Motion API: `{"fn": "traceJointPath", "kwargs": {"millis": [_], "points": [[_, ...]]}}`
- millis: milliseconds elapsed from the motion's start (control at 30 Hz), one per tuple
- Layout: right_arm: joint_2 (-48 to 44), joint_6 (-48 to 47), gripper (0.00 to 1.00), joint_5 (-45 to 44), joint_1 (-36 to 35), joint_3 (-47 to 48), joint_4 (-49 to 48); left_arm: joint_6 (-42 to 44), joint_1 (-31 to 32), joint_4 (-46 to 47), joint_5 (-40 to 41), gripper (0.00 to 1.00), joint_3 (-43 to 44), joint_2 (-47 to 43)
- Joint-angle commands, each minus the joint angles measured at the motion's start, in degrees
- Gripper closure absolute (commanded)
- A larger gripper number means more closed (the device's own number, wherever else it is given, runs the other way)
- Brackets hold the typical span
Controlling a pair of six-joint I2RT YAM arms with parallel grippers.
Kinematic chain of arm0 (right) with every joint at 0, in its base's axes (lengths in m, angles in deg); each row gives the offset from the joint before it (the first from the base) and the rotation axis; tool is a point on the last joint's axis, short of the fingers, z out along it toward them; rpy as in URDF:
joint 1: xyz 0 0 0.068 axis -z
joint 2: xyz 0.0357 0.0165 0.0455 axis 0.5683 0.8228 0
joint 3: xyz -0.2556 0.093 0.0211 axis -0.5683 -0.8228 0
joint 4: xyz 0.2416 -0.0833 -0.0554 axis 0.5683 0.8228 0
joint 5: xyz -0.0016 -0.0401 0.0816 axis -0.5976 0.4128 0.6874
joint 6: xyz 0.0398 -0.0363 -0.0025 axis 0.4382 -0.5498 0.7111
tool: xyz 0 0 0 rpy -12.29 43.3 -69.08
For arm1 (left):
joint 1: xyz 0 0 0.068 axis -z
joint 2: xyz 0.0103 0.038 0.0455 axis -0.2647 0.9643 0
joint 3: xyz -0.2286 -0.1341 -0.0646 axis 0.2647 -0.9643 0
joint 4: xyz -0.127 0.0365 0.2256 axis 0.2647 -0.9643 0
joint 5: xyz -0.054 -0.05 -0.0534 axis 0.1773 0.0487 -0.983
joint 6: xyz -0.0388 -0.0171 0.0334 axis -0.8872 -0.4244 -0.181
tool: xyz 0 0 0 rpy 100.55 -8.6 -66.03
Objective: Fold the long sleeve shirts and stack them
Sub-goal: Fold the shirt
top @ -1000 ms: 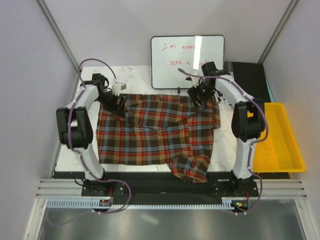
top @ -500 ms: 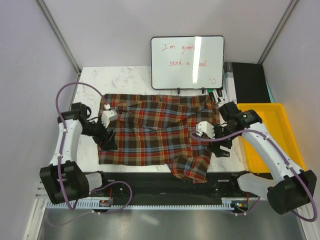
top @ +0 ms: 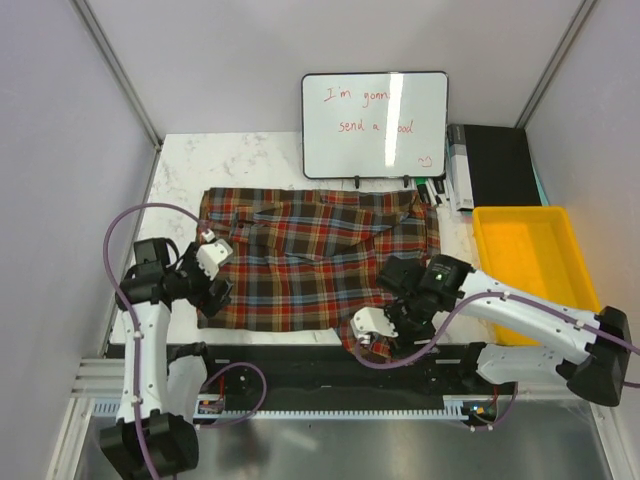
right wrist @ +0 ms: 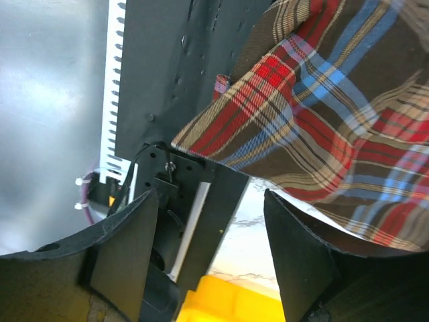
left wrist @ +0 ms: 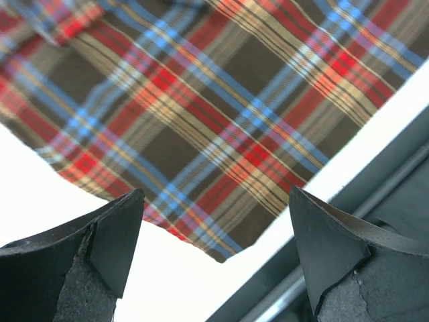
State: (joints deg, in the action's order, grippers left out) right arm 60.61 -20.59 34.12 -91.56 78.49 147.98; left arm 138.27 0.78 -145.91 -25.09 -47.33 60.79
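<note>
One plaid long sleeve shirt (top: 310,255) in red, brown and blue checks lies spread flat across the white table. Its near right part hangs over the table's front edge. My left gripper (top: 215,290) is open and empty just above the shirt's near left corner (left wrist: 221,251). My right gripper (top: 385,335) is open and empty above the hanging near right part of the shirt (right wrist: 315,114). Neither gripper touches the cloth.
A yellow bin (top: 535,270) stands at the right of the table and shows in the right wrist view (right wrist: 228,305). A whiteboard (top: 375,120) stands at the back, with a black box (top: 500,165) beside it. The dark front rail (top: 300,365) runs under the hanging cloth.
Both arms have pulled back from the shirt's far edge to its near edge, the left to the near left corner, the right to the hanging part. The shirt lies as before.
</note>
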Motion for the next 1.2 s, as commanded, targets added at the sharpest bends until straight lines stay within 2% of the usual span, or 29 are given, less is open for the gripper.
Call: {"fn": "traceJointPath", "kwargs": {"millis": [0,167,433,700,767,833,867,900,933,967,1033,1167], "points": [[3.10,9.66,0.29,-3.40,-4.50,-0.81,-3.93,-5.14,-0.37,7.24,1.56,0.04,-1.16,-1.81],[4.51,14.41,0.34,-7.16,-9.07,-0.19,-7.54,-7.16,-0.55,7.41,3.23,0.04,-0.72,0.74],[6.79,17.41,0.29,-11.58,-14.52,-2.21,-8.78,-11.82,-0.99,11.10,4.02,0.03,-1.33,1.00],[9.51,19.52,0.30,-14.92,-17.69,-3.53,-10.62,-12.71,-3.01,13.40,4.38,0.03,-3.44,0.74],[10.22,20.75,0.39,-18.25,-17.61,-3.71,-12.02,-7.19,-4.06,11.55,2.09,0.05,-3.88,0.83],[10.31,21.45,0.58,-19.92,-17.61,-3.71,-13.16,-0.80,-6.42,10.50,-1.40,0.06,-2.66,1.96],[10.31,21.72,0.68,-20.98,-17.26,-3.54,-13.35,2.90,-7.13,5.10,-3.43,0.08,-1.52,3.19],[10.31,21.72,0.86,-21.33,-16.82,-2.84,-13.43,7.03,-7.58,1.30,-5.36,0.09,-0.03,5.03],[10.31,21.81,0.95,-21.69,-16.64,-2.40,-13.43,16.29,-7.93,-2.65,-8.34,0.12,3.29,8.44],[10.14,21.90,1.00,-22.04,-15.94,-1.87,-13.35,21.35,-8.11,-11.13,-9.15,0.12,4.63,10.48],[9.70,21.64,1.00,-22.04,-15.06,0.15,-12.74,33.71,-8.37,-17.08,-8.47,0.14,7.27,14.60],[8.99,20.76,1.00,-23.71,-12.25,2.18,-12.47,45.02,-8.37,-21.85,-1.44,0.22,7.64,18.57]]}}
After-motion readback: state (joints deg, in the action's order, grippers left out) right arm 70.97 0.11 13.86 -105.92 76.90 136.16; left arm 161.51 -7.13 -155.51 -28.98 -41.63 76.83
